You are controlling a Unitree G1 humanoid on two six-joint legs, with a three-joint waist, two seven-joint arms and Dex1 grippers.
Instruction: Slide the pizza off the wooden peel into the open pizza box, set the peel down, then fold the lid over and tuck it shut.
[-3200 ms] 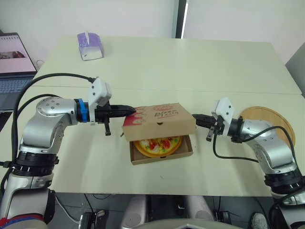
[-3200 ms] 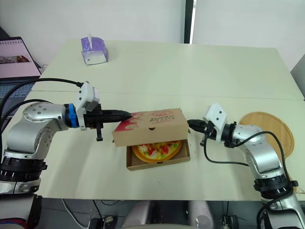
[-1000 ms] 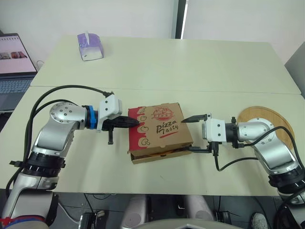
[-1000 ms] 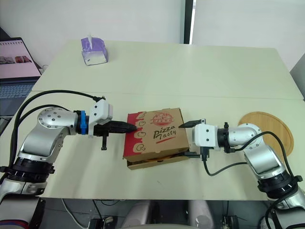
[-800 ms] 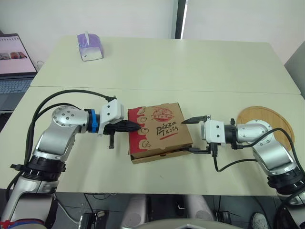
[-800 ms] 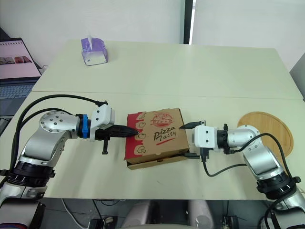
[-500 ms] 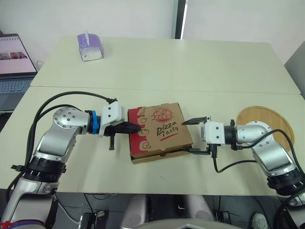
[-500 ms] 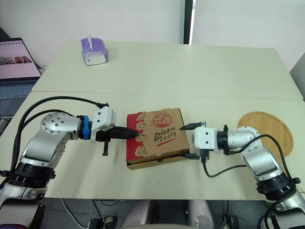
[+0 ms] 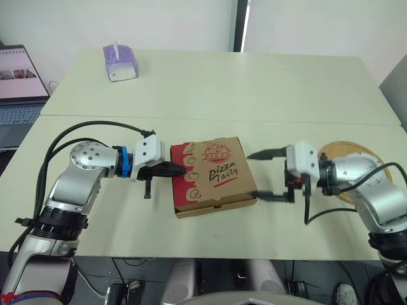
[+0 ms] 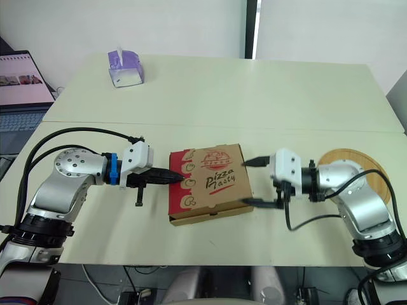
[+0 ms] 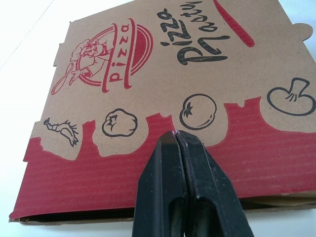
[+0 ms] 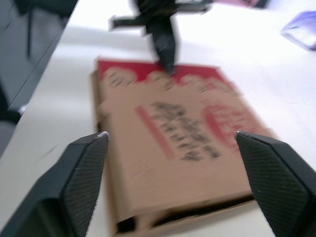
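Two black-fingered grippers flank a square brown cardboard pizza box (image 9: 213, 175) printed with red artwork and the words "Pizza Tasty", which lies on the near half of the pale cream surface (image 9: 254, 89), about midway between its left and right edges and close to the front edge. The box lid is folded down flat over the base, though the right wrist view shows a thin dark gap along one side near a corner. The left gripper (image 9: 184, 170) reaches in from the box's left side with its fingers pressed together, holding nothing. Their tips rest on the lid at the edge of its red band, just below the small tomato drawing in the left wrist view. The right gripper (image 9: 253, 175) sits just off the box's right side with its fingers spread wide. One finger points toward the lid's right edge, and the other lies low by the box's front right corner; neither clearly touches the cardboard. A round light wooden peel (image 10: 364, 159) lies flat near the right edge of the surface, partly hidden behind the right arm and well apart from the box. A small purple and white tissue box (image 9: 119, 61) stands near the far left corner. An open laptop (image 9: 19, 82) with a lit screen sits beyond the left edge.
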